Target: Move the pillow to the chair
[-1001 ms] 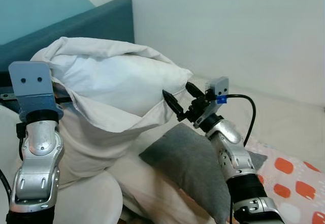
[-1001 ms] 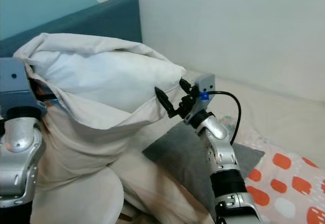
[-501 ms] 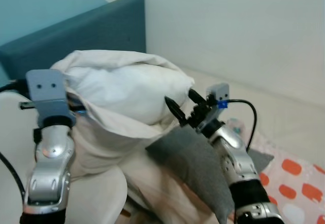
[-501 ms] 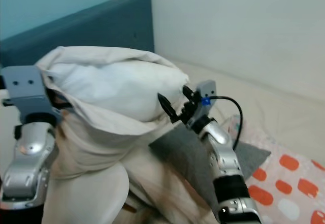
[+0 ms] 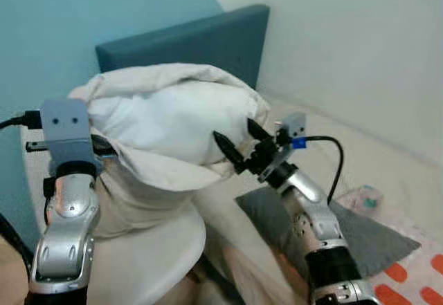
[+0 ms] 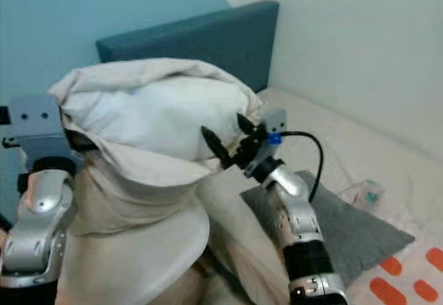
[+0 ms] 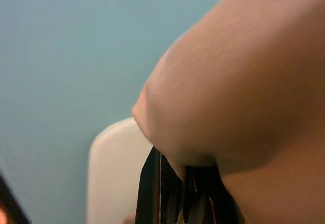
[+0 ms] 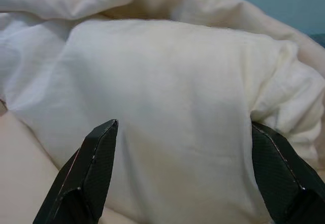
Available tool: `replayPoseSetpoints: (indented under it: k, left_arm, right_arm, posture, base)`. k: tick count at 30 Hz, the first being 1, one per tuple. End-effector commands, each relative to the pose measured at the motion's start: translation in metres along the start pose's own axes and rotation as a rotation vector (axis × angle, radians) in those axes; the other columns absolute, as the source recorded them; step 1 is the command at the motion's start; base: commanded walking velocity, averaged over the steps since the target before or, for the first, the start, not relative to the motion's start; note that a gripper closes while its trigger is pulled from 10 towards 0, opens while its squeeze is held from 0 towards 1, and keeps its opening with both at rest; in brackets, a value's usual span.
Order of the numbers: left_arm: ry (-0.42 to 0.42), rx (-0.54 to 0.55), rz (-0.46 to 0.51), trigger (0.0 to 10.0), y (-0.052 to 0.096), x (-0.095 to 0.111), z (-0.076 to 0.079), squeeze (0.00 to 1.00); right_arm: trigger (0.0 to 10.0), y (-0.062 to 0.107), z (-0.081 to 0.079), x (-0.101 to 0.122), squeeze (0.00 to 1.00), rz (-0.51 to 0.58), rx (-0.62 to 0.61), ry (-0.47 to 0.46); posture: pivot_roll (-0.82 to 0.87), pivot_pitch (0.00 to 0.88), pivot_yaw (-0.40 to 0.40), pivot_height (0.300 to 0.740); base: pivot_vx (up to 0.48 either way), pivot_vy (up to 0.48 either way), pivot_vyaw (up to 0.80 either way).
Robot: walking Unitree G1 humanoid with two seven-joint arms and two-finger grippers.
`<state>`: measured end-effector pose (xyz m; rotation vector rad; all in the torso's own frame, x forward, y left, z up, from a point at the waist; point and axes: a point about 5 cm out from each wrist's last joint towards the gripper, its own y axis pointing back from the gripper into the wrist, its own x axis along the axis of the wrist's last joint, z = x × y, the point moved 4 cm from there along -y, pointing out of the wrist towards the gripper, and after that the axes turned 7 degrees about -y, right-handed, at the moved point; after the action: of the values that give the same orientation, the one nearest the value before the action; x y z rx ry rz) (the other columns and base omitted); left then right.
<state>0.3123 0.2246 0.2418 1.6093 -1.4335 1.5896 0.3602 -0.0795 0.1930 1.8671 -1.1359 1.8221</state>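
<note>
A big white pillow (image 5: 173, 122) in a loose cream case hangs between my two arms, in front of a teal headboard. My left gripper (image 7: 175, 193) is buried in the cloth at the pillow's left side, its black fingers pinched together on the case. My right gripper (image 5: 234, 131) is open, with both fingertips pressed into the pillow's right end. In the right wrist view the pillow (image 8: 162, 107) bulges between the spread fingers (image 8: 96, 163). A smooth white rounded surface (image 5: 159, 250) lies just under the pillow's hanging case.
The teal headboard (image 5: 208, 42) and a teal wall stand behind. A grey cushion (image 5: 346, 222) lies on the bed under my right arm, beside bedding with orange spots (image 5: 408, 277). A black cable loops off my right wrist.
The whole picture has shifted right, so the camera has turned left and more teal wall shows. The pillow stays held between both grippers in the same way.
</note>
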Motion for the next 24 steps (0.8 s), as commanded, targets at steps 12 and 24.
replayPoseSetpoints:
  k: [12, 24]
  left_arm:
    - [-0.038, -0.021, 0.103, 10.0, 0.0, 0.02, 0.006, 0.0]
    - [-0.074, -0.038, 0.1, 10.0, 0.0, 0.018, 0.013, 0.0]
  right_arm:
    - [10.0, 0.0, -0.007, 0.001, 0.0, 0.0, 0.036, -0.027]
    - [10.0, 0.002, 0.013, -0.008, 0.0, -0.058, -0.089, 0.007]
  posture:
    - [0.12, 0.0, -0.049, 0.74]
    - [0.11, 0.0, -0.046, 0.74]
  base:
    - [0.0, 0.0, 0.77]
    - [0.0, 0.0, 0.68]
